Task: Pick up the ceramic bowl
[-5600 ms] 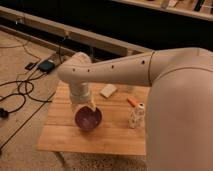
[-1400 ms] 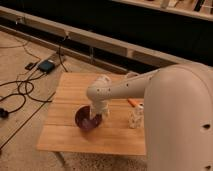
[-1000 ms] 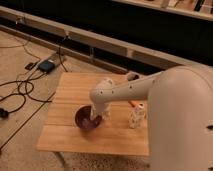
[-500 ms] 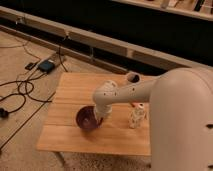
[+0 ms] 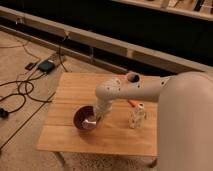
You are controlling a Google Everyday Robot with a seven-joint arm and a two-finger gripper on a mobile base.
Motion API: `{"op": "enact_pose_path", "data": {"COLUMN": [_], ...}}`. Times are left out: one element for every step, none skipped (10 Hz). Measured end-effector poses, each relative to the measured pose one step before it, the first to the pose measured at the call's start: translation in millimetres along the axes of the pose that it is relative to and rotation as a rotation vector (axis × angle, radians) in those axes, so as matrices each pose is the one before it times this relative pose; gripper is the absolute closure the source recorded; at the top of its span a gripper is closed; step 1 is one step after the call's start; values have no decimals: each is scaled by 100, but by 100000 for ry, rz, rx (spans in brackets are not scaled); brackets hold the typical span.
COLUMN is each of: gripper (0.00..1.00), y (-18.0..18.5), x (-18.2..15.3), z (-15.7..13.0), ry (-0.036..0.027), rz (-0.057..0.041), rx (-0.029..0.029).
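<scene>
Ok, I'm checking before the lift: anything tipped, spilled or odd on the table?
Nothing stands out. The ceramic bowl sits upright on the wooden table, the gripper is at its right rim, and the small white bottle stands upright to the right. No spill shows.

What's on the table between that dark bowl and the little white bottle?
In the camera view, only the robot's gripper, lowered at the ceramic bowl's right rim, then bare wooden table up to the white bottle.

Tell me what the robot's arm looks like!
The arm is fat, smooth and creamy white, made of rounded tube-like parts. It gets thinner toward the gripper, down at the rim of the purple bowl. No cables or markings show on it.
</scene>
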Motion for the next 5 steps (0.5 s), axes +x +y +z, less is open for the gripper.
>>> {"op": "enact_pose_path", "data": {"gripper": [100,100,100,100,100], "y": [473,480,301,126,-24], "x": [-270,-244,-304,-228,-82], "z": [-1165,-1119,-1065,-586,-458], "ry": [132,45,-189,-648,-517], "rz": [-747,-968,-1166,-1037,-1121], "rx": [-425,-161,302,221,140]}}
